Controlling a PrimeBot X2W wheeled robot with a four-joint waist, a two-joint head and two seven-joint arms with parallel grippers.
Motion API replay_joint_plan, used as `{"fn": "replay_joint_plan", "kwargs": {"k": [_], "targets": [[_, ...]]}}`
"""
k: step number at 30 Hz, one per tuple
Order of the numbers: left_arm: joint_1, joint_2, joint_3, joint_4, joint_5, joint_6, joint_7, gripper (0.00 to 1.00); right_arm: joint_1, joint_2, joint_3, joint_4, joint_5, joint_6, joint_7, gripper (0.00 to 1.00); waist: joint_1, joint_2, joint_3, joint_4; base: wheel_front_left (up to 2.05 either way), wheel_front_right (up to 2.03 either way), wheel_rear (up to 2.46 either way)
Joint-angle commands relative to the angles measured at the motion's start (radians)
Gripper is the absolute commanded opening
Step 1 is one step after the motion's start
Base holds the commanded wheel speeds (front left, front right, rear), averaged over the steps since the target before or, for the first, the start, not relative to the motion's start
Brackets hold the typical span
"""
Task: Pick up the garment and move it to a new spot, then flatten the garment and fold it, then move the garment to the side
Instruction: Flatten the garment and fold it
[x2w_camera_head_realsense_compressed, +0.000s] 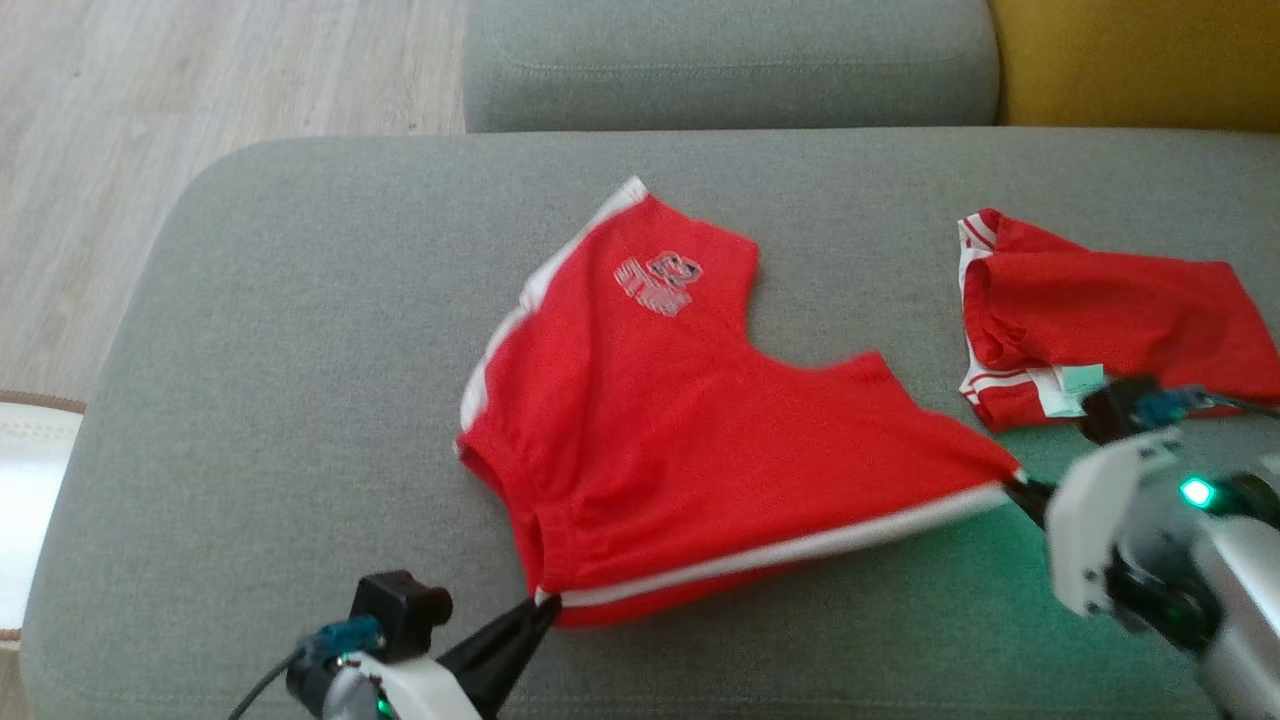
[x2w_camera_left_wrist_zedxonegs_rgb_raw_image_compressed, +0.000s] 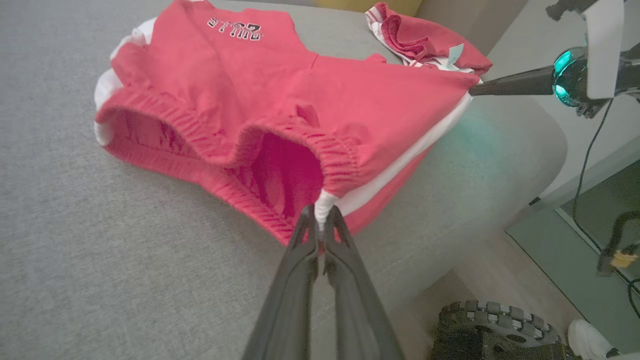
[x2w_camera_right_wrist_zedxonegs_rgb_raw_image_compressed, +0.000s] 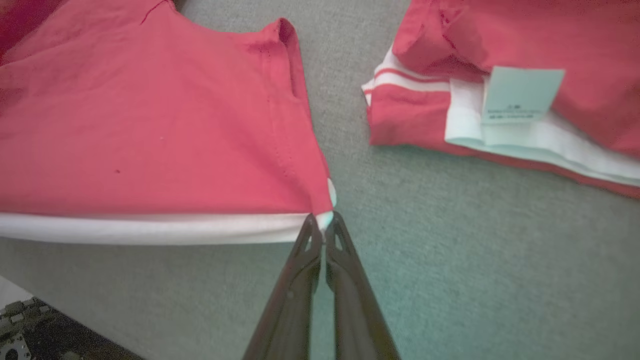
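We hold the red shorts (x2w_camera_head_realsense_compressed: 660, 420) by one side edge, on the grey cushion (x2w_camera_head_realsense_compressed: 300, 400) near its middle. Our left gripper (x2w_camera_head_realsense_compressed: 540, 605) is pinched closed on the waistband corner at the near left. Our right gripper (x2w_camera_head_realsense_compressed: 1020, 482) is pinched closed on the leg-hem corner further right and a little farther off. The white stripe (x2w_camera_head_realsense_compressed: 800, 545) runs taut between the two grips, and this is the garment's long axis as we hold it. All the rest of the cloth lies on the far side of that line, with the other leg reaching away to the far left. We judge that any fold must carry this near edge away from us, both arms travelling together. The second red garment (x2w_camera_head_realsense_compressed: 1100, 310) lies just beyond the right grip, apart from the shorts.
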Motion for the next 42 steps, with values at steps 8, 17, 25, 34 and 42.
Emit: {"fn": "replay_joint_plan", "kwargs": {"k": [8, 17, 25, 34, 42], "targets": [[-0.027, 0.062, 0.081, -0.22, -0.027, 0.082, 0.039, 0.0, 0.074, -0.061, -0.209, -0.291, -0.061, 0.007, 0.136, 0.0, 0.0001, -0.0001, 0.005, 0.021, 0.0, 0.0, 0.0], [-0.106, 0.036, 0.134, -0.255, -0.041, 0.101, 0.022, 0.0, -0.082, 0.007, -0.237, -0.389, -0.177, 0.007, 0.201, 0.0, 0.0001, -0.0001, 0.091, 0.088, 0.0, 0.0, 0.0], [-0.187, -0.011, 0.142, -0.224, -0.048, 0.067, -0.004, 0.0, -0.328, 0.018, -0.133, -0.283, -0.231, 0.007, 0.18, 0.0, 0.0001, -0.0001, 0.191, 0.169, 0.0, 0.0, 0.0], [-0.312, -0.079, 0.134, -0.115, -0.034, 0.021, -0.027, 0.0, -0.572, 0.037, -0.025, -0.078, -0.254, 0.007, 0.116, 0.0, 0.0001, -0.0001, 0.297, 0.259, 0.0, 0.0, 0.0], [-0.402, -0.14, 0.117, -0.013, -0.034, -0.018, -0.04, 0.0, -0.681, 0.048, 0.071, 0.079, -0.251, 0.007, 0.038, 0.0, 0.0001, -0.0001, 0.364, 0.315, 0.0, 0.0, 0.0]]}}
